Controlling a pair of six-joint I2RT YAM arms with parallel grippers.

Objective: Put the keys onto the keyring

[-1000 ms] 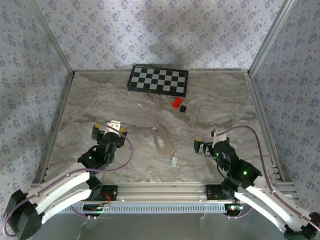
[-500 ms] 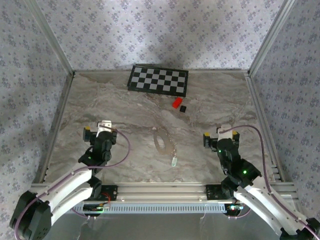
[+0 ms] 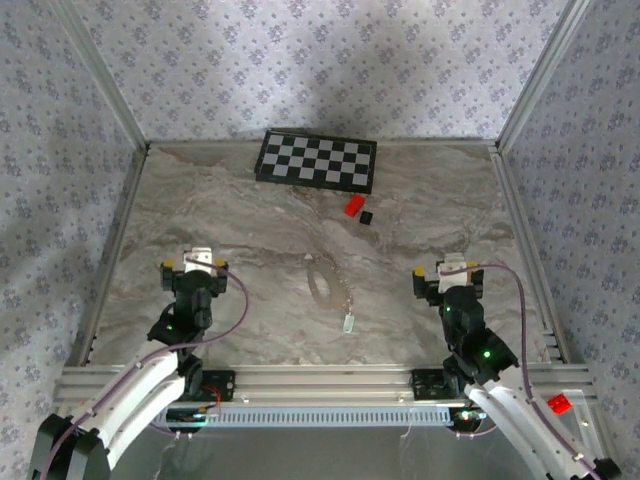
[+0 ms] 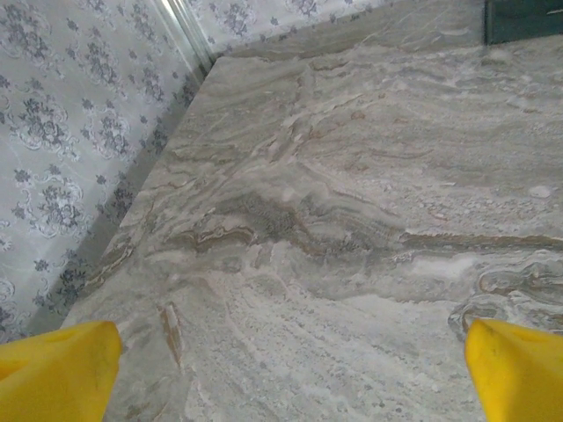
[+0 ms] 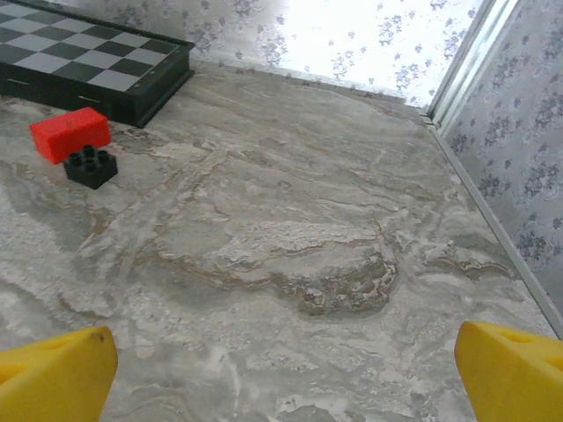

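Veined marble tabletop, thin wire keyring, flat pale key

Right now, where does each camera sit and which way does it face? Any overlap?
Top external: high behind the robot, looking down the table; left gripper, right gripper, keyring, key.
Left wrist: low, facing the far-left corner over marble; left fingertips spread.
Right wrist: low, facing far right; right fingertips spread.
Shared: top and right wrist both catch chessboard, red block, black brick.
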